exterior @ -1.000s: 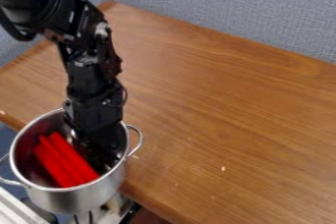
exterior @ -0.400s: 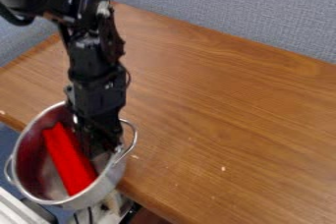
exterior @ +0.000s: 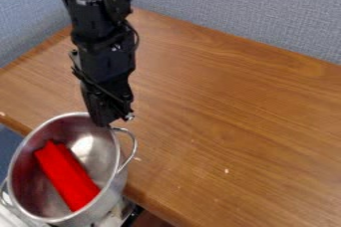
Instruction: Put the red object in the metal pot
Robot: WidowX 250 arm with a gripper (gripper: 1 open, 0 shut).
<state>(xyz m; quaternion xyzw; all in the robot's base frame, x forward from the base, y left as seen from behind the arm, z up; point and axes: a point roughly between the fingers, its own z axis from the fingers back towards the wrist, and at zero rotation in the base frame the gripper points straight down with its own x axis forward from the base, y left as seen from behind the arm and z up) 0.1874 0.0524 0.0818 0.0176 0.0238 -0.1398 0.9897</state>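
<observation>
Fingers (exterior: 112, 111) closed, empty, above metal pot (exterior: 114, 136) holding red object (exterior: 64, 174).

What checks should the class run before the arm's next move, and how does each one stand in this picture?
1. Bright red flat block lies inside the shiny steel pot: ok.
2. Black gripper carries nothing: ok, no red shows on it.
3. Gripper is clear of the pot rim: ok, it hangs above the rim's far edge.
4. Jaws shut: ok, the fingertips sit together.
5. Pot stands upright beside the wooden table: ok.
6. Pot stands safely in from the table's near edge: not ok, it stands past that edge.
</observation>
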